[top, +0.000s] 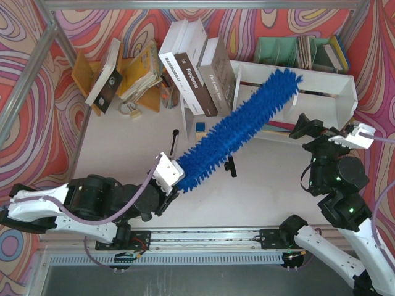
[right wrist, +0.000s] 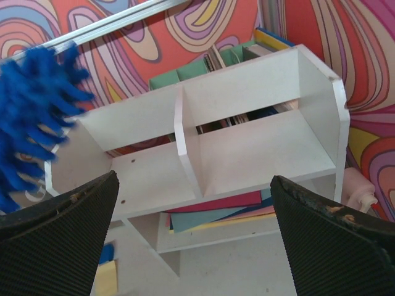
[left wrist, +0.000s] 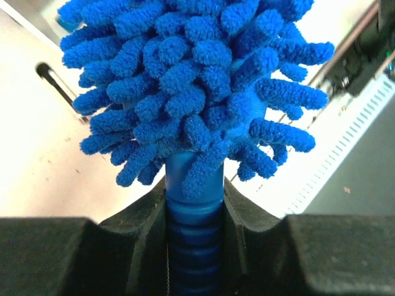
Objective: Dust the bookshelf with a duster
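A: Home or lab?
B: Lab, a robot test cell. Aluminium frame (top: 185, 5) round the bench (top: 123, 154), printed swirl backdrop (top: 24, 37) on the walls.
A: And the bookshelf (top: 327, 83) and books (top: 197, 74)?
B: Props. Left arm (top: 92, 203) and right arm (top: 336, 185) are bolted to a slotted rail (top: 210, 236) at the near edge, with an exposed cable (top: 133, 197) and a slotted cable duct (top: 185, 258) beneath.

Illumination is bright and even; shadows are soft. The table (left wrist: 37, 179) is washed out in the left wrist view. The duster (right wrist: 31, 117) is blurred in the right wrist view.
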Robot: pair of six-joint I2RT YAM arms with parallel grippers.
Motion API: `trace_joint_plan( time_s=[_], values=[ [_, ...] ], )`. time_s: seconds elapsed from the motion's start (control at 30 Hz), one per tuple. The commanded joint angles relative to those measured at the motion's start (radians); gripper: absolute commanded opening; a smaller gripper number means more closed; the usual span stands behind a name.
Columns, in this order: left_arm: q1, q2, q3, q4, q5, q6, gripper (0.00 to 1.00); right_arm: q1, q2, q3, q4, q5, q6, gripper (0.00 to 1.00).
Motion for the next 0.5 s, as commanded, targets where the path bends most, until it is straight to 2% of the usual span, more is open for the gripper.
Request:
trace_joint_plan(
  time_s=[0.0,0.1,0.2,0.27,0.47],
  values=[
    [0.018,0.028,0.034,0.219,-0.184,0.085,0.00,-0.004,0.035,0.086,-0.062,0.027,0.031,0.99],
    [0.135,0.105,0.083,0.260,-0.082,0.098,0.00,-0.004,0.069,0.149,-0.109,0.021,0.062,0.99],
    [0.249,0.221,0.191,0.233,0.025,0.101,0.00,-0.004,0.099,0.202,-0.165,0.019,0.091,0.99],
    [0.287,0.311,0.280,0.195,0.035,0.142,0.00,-0.004,0.106,0.224,-0.191,0.020,0.103,0.99],
    [0.409,0.558,0.506,0.149,0.180,0.191,0.00,-0.004,0.105,0.246,-0.220,0.036,0.114,0.99]
  ],
)
